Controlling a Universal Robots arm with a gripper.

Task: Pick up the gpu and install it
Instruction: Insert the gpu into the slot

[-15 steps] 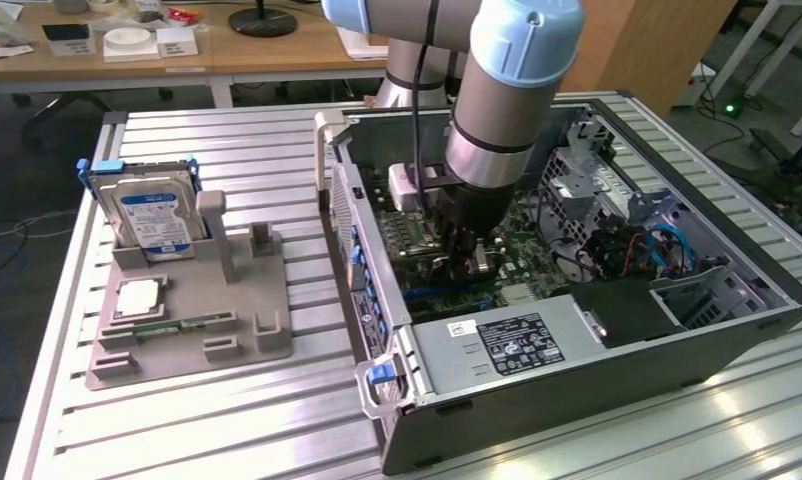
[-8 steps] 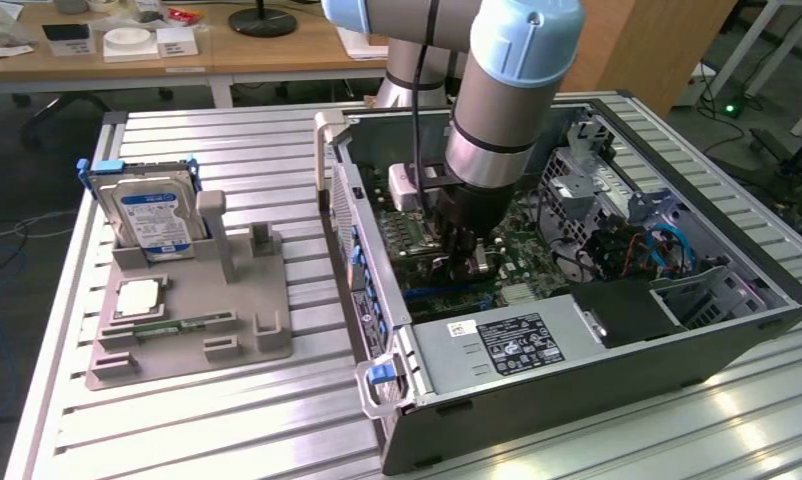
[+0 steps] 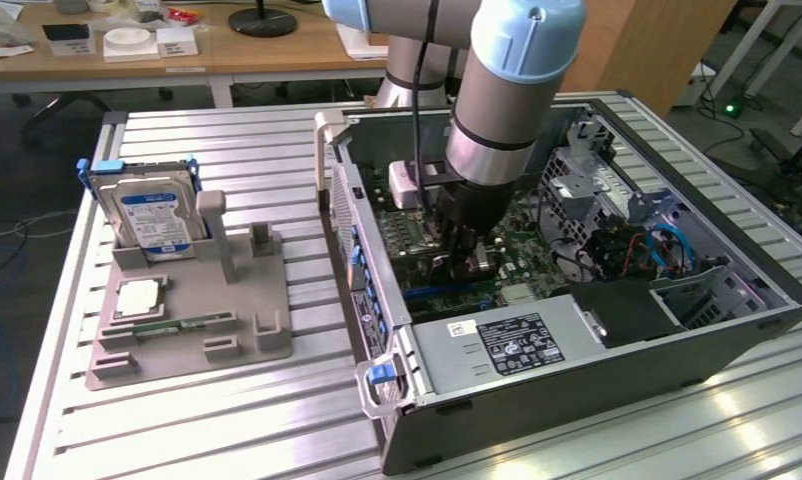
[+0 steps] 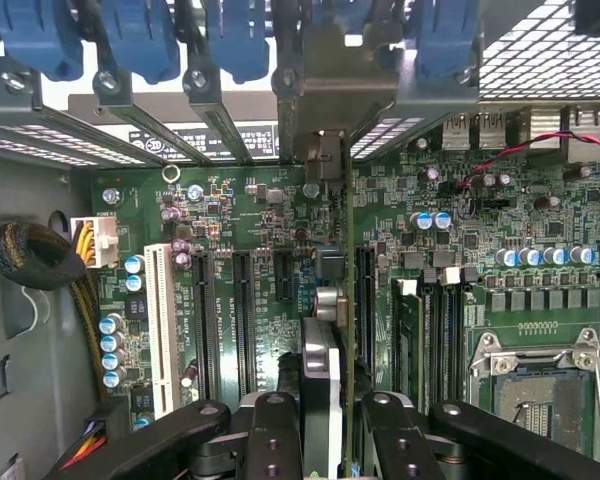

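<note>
Hand (image 4: 330,440) clamped on the gpu (image 4: 332,330) (held edge-on) — above the motherboard (image 4: 240,270), inside the computer case (image 3: 721,330).

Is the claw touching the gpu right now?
Touching. In the wrist view the claw is closed on the gpu, its fingers pressed on either side of the card's edge above the motherboard.

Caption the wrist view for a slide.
End effector holding the gpu edge-on over the motherboard slots inside the case.

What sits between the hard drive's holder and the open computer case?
Nothing: in the exterior view, only bare ribbed table separates the grey holder from the computer case.
</note>
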